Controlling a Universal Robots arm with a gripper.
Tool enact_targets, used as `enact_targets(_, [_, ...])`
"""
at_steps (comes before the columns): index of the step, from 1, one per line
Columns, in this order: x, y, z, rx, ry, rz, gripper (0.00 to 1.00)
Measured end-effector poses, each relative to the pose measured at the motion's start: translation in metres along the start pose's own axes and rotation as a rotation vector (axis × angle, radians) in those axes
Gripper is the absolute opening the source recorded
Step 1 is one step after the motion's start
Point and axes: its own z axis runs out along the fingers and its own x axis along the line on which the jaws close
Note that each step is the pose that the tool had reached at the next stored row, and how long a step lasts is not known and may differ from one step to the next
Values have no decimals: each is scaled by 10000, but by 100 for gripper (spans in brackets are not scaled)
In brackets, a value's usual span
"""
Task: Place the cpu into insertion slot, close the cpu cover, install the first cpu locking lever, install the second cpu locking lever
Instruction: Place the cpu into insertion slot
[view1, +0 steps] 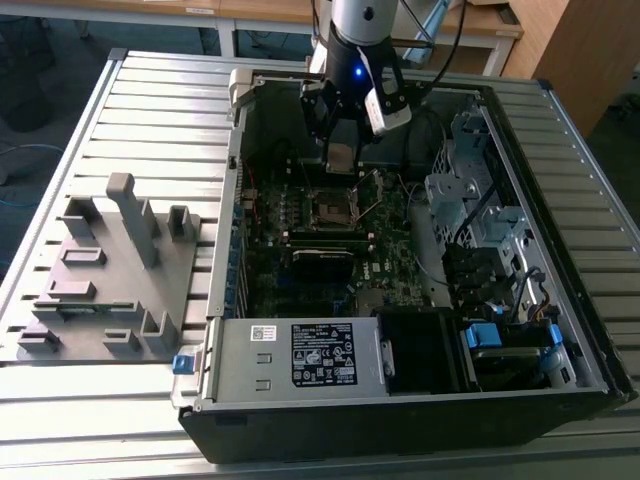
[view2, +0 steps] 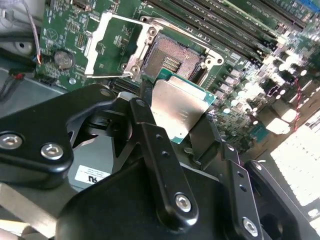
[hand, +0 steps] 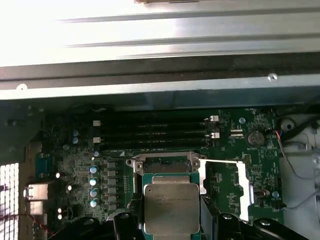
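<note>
**Over the open socket, chip in the fingers**

Exterior view first. We see the gripper (view1: 340, 150) down inside the opened computer case (view1: 400, 410), closed narrowly on the cpu (view1: 340, 158). The chip hangs clear of the motherboard (view1: 300, 280). Just below the fingertips lies the insertion slot (view1: 330, 207), its dark bed uncovered. Well away from the gripper, a grey fixture block (view1: 110, 270) sits on the slatted table (view1: 150, 100).

Now the second wrist view. We look along the black fingers (view2: 150, 135), and the gripper (view2: 175, 120) pinches the cpu (view2: 177, 107) by two opposite edges, silver top towards us. The insertion slot (view2: 172, 57) sits just beyond the chip's far edge. The cpu cover (view2: 96, 46) is swung back beside it; we cannot tell whether it lies flat.

On to the first wrist view. The gripper (hand: 171, 220) has the cpu (hand: 171, 207) squarely between its tips. The insertion slot (hand: 167, 164) is straight ahead, partly hidden behind the chip, and the cpu cover (hand: 243, 187) lies open alongside.
</note>
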Motion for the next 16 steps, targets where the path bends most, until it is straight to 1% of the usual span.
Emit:
enact_targets(6, [-1, -1, 15, -17, -90, 1070, 54])
enact_targets(7, [-1, -1, 15, -19, -97, 1160, 54])
enact_targets(13, [-1, -1, 16, -21, -101, 1191, 54])
enact_targets(14, [-1, -1, 16, -22, -106, 1249, 54])
enact_targets(16, [0, -2, 20, -27, -128, 1514, 54])
